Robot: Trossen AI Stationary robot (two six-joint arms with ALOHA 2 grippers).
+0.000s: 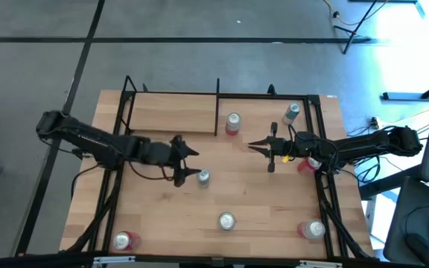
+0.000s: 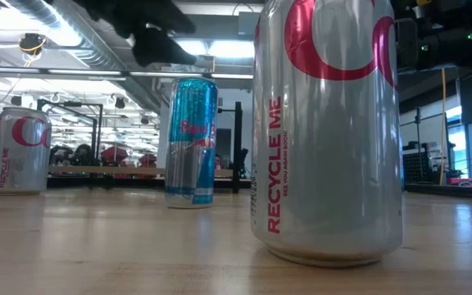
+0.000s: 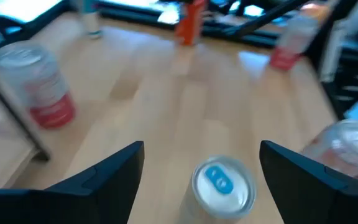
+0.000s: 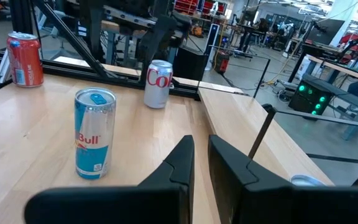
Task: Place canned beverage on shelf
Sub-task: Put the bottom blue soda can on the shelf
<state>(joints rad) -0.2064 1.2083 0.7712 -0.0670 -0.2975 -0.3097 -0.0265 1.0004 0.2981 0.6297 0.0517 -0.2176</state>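
The left gripper (image 1: 190, 163), fingers wide and empty, hovers over the blue can (image 1: 203, 177) mid-table, apparently the reach step; next it must lower, close, then carry it to the far-left shelf (image 1: 171, 114).

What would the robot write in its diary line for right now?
left gripper: open, over the blue can | right gripper: shut, waiting mid-table | shelf: no can visible

Silver-and-red cans (image 1: 226, 220) stand about the wooden tabletop (image 1: 267, 201), two red cans (image 4: 25, 58)
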